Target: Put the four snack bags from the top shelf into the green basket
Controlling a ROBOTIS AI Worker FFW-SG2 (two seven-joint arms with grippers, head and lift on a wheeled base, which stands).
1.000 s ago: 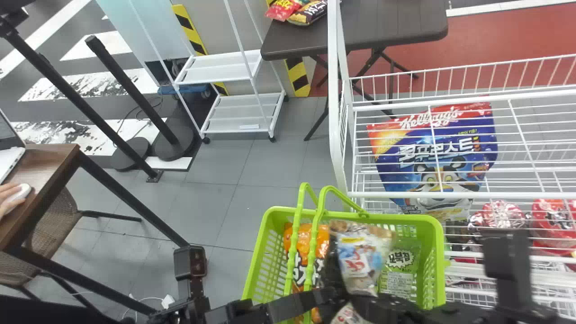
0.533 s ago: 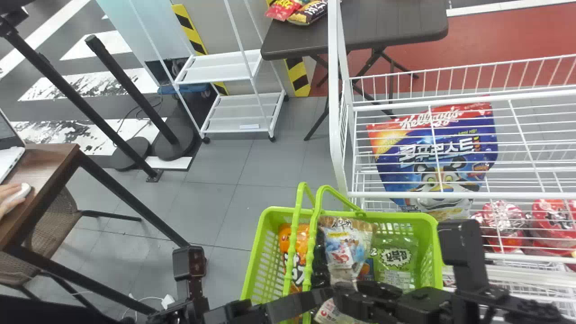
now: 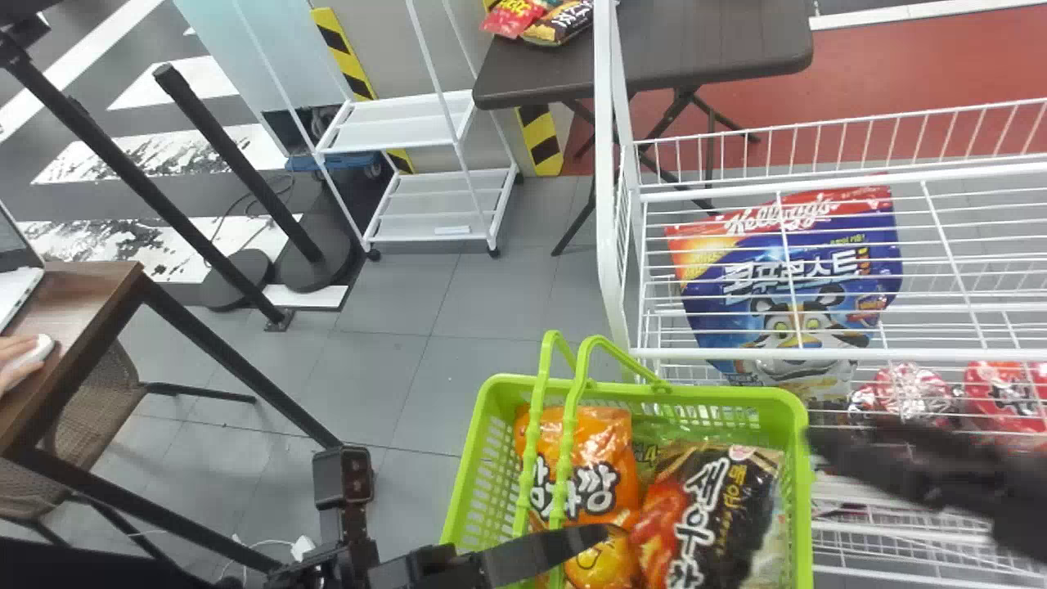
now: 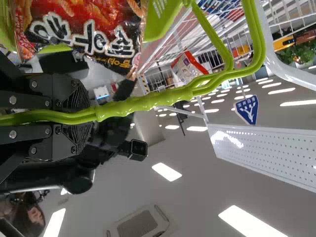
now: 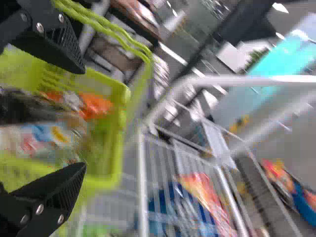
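Observation:
My left gripper (image 3: 577, 544), low in the head view, is shut on the handles of the green basket (image 3: 792, 409); in the left wrist view, the left gripper (image 4: 84, 116) has the handles (image 4: 148, 101) between its fingers. Inside the basket an orange bag (image 3: 601, 446) lies at the left and a black-and-red bag (image 3: 736, 499) at the right, with a green bag (image 3: 650, 429) partly covered behind them. My right gripper (image 3: 916, 466) is a dark blur right of the basket; in the right wrist view, the right gripper (image 5: 81, 118) stands wide open, the basket and bags beyond it.
Right of the basket stands a white wire rack (image 3: 757, 356) with a large blue-and-red cereal bag (image 3: 789, 278) and red packages (image 3: 1006, 401) lower down. Its white post (image 3: 609, 180) rises behind the basket. A brown desk (image 3: 90, 294) is at the left.
My right arm has moved right, away from over the basket. The black-and-red bag now lies where a pale bag and the green bag showed. The left gripper has stayed at the handles.

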